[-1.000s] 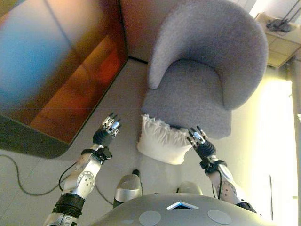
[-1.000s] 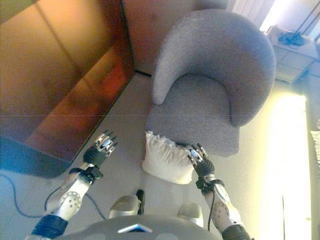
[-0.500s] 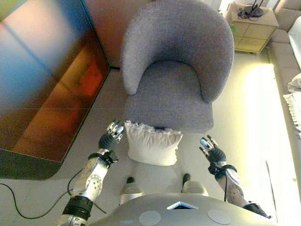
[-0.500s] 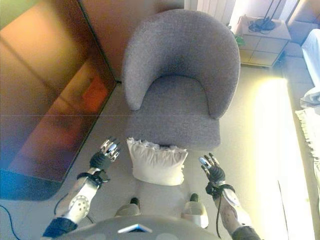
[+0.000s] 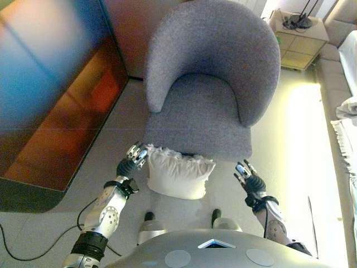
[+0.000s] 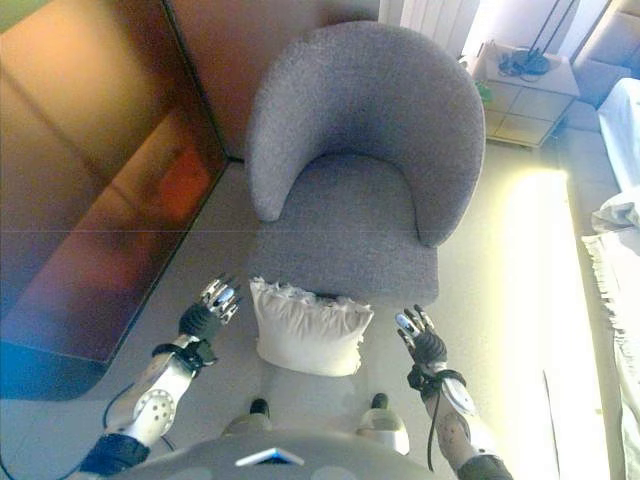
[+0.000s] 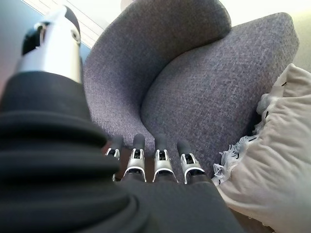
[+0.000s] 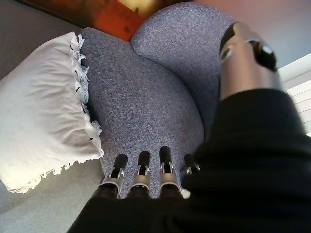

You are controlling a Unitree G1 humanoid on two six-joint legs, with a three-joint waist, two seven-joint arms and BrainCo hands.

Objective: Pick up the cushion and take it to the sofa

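Leaning cushion, hands apart

White fringed cushion (image 5: 177,173) stands on floor (image 5: 295,151), propped against front of grey armchair (image 5: 212,84). Left hand (image 5: 133,160) just beside cushion's left edge, fingers straight, empty. Right hand (image 5: 249,178) off cushion's right side, fingers relaxed, empty.

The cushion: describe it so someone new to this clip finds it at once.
Find the grey armchair in the middle of the floor. Leaning against its front edge stands the cushion, between the left hand and right hand: the only white, fringed, soft thing there.
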